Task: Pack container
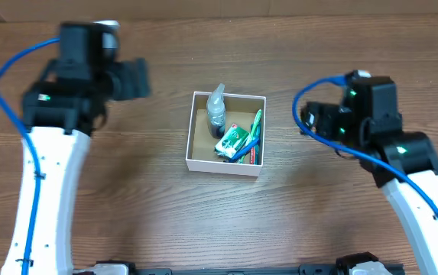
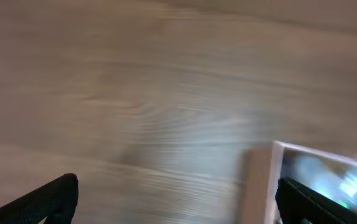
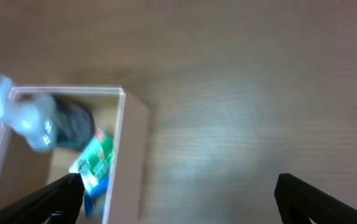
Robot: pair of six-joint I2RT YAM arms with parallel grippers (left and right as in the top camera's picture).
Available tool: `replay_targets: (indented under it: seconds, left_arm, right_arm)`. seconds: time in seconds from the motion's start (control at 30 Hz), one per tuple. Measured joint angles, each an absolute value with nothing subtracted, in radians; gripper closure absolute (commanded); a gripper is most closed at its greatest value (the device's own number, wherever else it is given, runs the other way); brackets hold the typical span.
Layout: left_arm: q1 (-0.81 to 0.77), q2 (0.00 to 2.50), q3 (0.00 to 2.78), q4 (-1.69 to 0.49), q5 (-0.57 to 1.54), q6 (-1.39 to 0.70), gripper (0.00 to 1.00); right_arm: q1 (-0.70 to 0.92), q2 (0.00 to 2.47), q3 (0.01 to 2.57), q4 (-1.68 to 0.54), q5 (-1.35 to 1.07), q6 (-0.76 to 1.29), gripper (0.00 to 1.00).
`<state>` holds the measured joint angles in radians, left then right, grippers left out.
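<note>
The container (image 1: 198,162) sits mid-table, a small square cardboard box with white walls and a tan inside. In it lie a clear bottle with dark liquid (image 1: 216,113), a green packet (image 1: 231,141) and a green toothbrush (image 1: 255,131). My left gripper (image 1: 136,78) is open and empty, left of the box and above the table. My right gripper (image 1: 312,122) is open and empty, right of the box. The left wrist view shows the box's wall (image 2: 262,180) blurred. The right wrist view shows the box's rim (image 3: 123,137), the bottle (image 3: 25,118) and the packet (image 3: 94,163).
The table (image 1: 142,198) is brown wood grain. Blue cables run along both arms. Black fixtures stand at the table's front edge (image 1: 226,269).
</note>
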<state>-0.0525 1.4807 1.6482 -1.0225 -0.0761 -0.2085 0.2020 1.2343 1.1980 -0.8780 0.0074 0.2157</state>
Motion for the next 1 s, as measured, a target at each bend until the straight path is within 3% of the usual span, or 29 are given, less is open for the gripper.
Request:
replay_targets:
  seconds: [0.27,0.4,0.57,0.73,0.77,0.9,1.0]
  left_arm:
    - [0.052,1.509,1.648,-1.021,-0.079,-0.238,0.0]
    - [0.052,1.509,1.649,-1.081,-0.056,-0.232,0.0]
    - [0.043,1.438,1.544,-1.087,-0.041,-0.229,0.0]
    - [-0.021,1.044,1.188,-0.957,-0.039,-0.218,0.0]
    - [-0.037,0.931,1.11,-0.95,-0.043,-0.214,0.0]
    - [-0.055,0.518,0.897,-0.944,-0.075,-0.224,0.0]
    - [-0.056,0.364,0.845,-0.963,-0.087,-0.234,0.0]
  right_arm:
    - [0.204,1.388,1.198,-0.632,0.097,0.208,0.0]
    - [0.202,1.356,1.198,-0.723,0.113,0.239,0.0]
    - [0.202,1.114,1.152,-0.804,0.121,0.314,0.02]
    - [0.203,0.752,0.981,-0.904,0.121,0.328,0.15]
    - [0.204,0.657,0.937,-0.935,0.122,0.324,0.0]
    - [0.205,0.359,0.828,-0.999,0.135,0.318,0.0]
    - [0.205,0.318,0.82,-1.035,0.136,0.318,0.0]
